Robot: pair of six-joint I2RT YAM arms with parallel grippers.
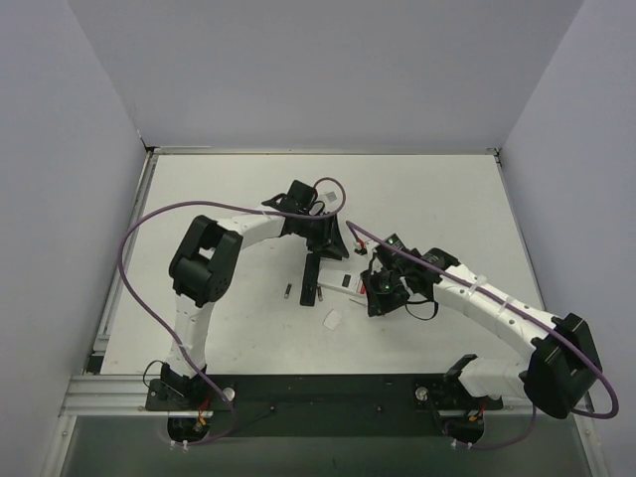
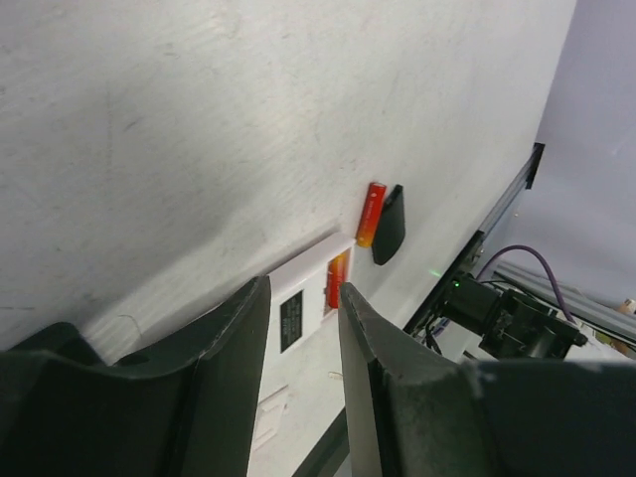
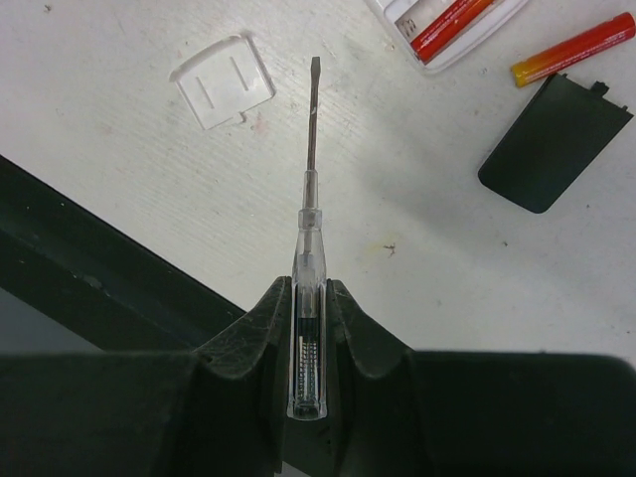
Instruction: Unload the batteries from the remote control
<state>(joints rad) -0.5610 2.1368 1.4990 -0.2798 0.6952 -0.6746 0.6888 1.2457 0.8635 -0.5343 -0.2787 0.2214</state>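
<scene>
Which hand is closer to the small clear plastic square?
Right. The right hand, gripping a screwdriver, points toward the plastic square from close by; the left hand sits farther back.

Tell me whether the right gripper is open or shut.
Shut. In the right wrist view the right gripper has both fingers pressed against the clear handle of a flat-blade screwdriver, blade pointing forward.

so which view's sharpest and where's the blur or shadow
right wrist: crisp on the screwdriver and loose battery; left wrist: the left end effector blurs up close, soft shadow on the table; top external: even light, small parts barely resolve
</scene>
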